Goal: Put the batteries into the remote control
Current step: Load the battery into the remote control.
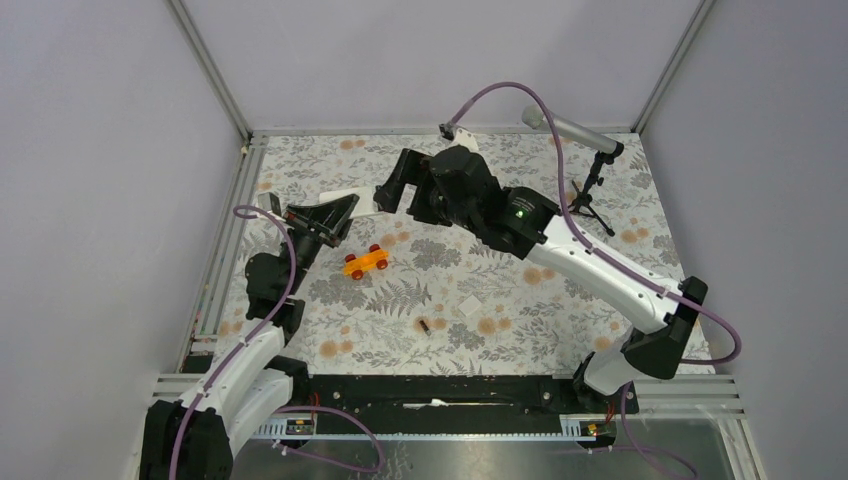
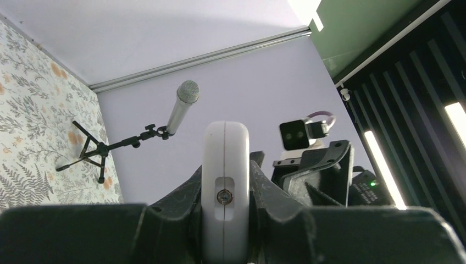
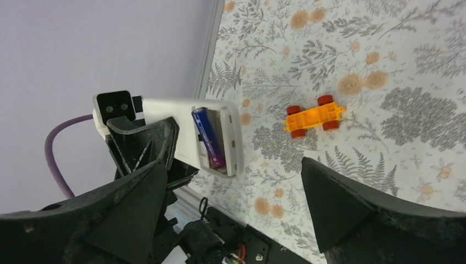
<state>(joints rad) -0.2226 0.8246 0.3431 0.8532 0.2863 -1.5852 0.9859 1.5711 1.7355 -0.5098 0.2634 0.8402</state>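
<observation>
1. The remote control (image 3: 181, 129) is hanging above the table just left of centre, with its open battery bay facing the right wrist camera.
2. The blue-purple battery (image 3: 207, 137) is sitting in one slot of the bay; the slot beside it is showing empty (as far as this view allows).
3. The left gripper (image 2: 225, 220) is clamping the remote control by its front and back faces.
4. The right gripper (image 3: 236, 181) is standing wide open and holding nothing; the remote control is lying just beyond its fingertips, apart from them.
5. Judged step: one cell is loaded and one is remaining. The dark battery (image 1: 424, 324) is lying on the table at near centre, well apart from both grippers.
6. The next move is calling for the right gripper to descend, pinch that thin cylinder across its width and align it with the empty slot.
</observation>
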